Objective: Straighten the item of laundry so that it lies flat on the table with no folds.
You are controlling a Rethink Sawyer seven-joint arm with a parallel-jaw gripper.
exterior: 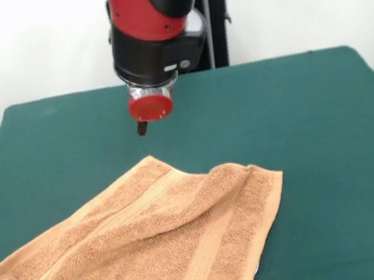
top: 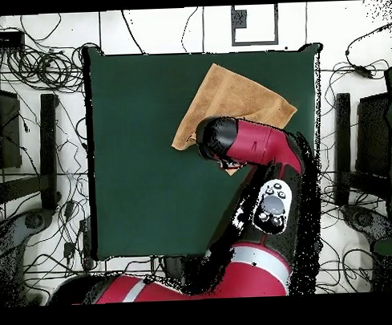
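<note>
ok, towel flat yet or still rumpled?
Mostly spread, not flat. The towel has a raised ridge running toward its far right corner in the front view. The gripper hangs above the table, apart from it.

A: In the front view the towel (exterior: 149, 252) runs off the bottom edge, so its near side cannot be seen, and the arm (exterior: 151, 16) is cut off at the top.

B: The gripper (exterior: 143, 127) shows only as a small dark tip under the red disc (exterior: 151, 107); whether it is open cannot be made out.

A: In the overhead view the arm (top: 247, 143) covers the towel's (top: 237, 99) lower part, the gripper and part of the table (top: 143, 155).

B: The white tag cannot be told in either view.
</note>
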